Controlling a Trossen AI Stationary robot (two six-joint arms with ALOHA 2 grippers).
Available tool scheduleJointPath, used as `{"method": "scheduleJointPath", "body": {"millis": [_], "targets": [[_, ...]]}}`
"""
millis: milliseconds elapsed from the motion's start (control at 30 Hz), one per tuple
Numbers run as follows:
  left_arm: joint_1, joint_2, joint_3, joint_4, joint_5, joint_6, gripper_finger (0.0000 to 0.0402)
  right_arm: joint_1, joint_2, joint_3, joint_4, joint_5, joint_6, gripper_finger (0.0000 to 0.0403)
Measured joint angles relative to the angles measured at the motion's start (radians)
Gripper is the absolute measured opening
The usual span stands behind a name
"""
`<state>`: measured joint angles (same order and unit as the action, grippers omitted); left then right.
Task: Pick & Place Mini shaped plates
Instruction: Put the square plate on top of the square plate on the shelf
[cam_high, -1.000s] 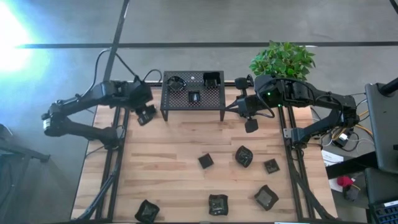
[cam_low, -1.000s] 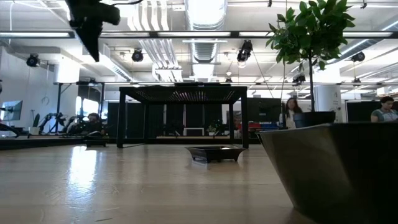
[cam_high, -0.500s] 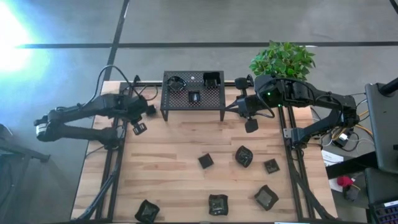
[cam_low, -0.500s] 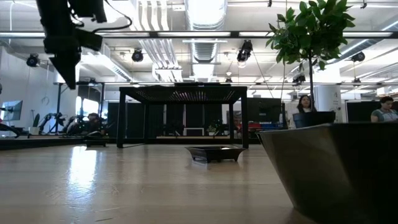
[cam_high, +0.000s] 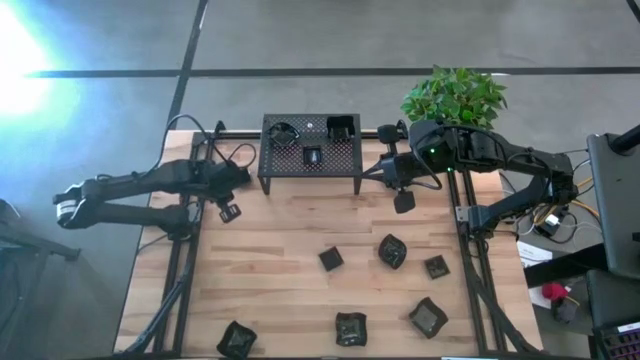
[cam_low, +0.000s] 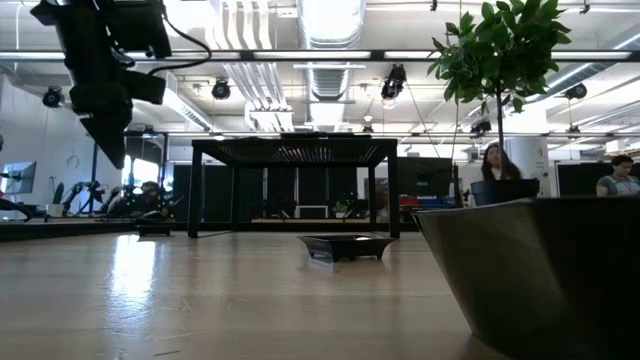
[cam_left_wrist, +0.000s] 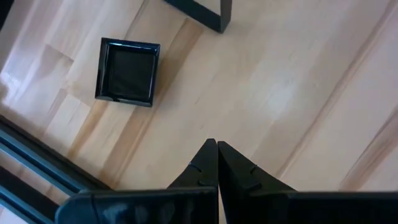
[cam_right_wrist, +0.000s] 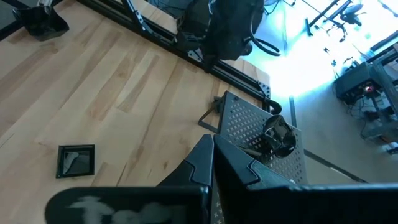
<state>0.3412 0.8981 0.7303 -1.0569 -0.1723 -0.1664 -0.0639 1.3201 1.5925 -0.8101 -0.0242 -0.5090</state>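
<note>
Both my grippers closed, empty. Left gripper (cam_high: 229, 212) hangs off the rack's (cam_high: 310, 152) left; right gripper (cam_high: 404, 200) off its right. High view: three mini shaped plates (cam_high: 313, 157) on the rack, seven on the table (cam_high: 280, 250). Low view: three plates.

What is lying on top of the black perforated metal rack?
Three small dark plates lie on the black perforated metal rack: a round one, a square one, and a smaller square one. What is underneath it is covered.
</note>
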Motion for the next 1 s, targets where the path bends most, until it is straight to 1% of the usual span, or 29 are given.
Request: {"method": "scheduleJointPath", "body": {"millis": [200,367,467,533,667,800,900,1000], "targets": [[0.0,0.003,0.0,0.0,0.0,0.001,0.0007,0.0,0.0,0.0,0.001,0.0,0.0,0.0008],[0.0,0.003,0.0,0.005,0.0,-0.014,0.0046,0.0,0.0,0.0,0.001,0.0,0.0,0.0008],[0.0,0.003,0.0,0.049,-0.001,-0.096,0.0072,0.0,0.0,0.0,0.002,0.0,0.001,0.0008],[0.001,0.003,0.001,0.075,-0.008,-0.162,0.0082,0.0,0.0,0.0,0.002,0.0,0.0,0.0008],[0.016,0.003,0.002,0.117,-0.087,-0.406,0.0087,0.0,0.0,0.0,0.007,0.0,0.0,0.0008],[0.056,0.003,-0.007,0.115,-0.168,-0.588,0.0087,0.0,0.0,0.0,0.01,0.0,-0.005,0.0008],[0.098,0.011,-0.02,0.122,-0.189,-0.614,0.0087,0.0,0.0,0.0,0.01,0.0,-0.008,0.0008],[0.149,0.032,-0.028,0.133,-0.187,-0.635,0.0087,0.0,0.0,0.0,0.01,0.0,-0.008,0.0008]]}}
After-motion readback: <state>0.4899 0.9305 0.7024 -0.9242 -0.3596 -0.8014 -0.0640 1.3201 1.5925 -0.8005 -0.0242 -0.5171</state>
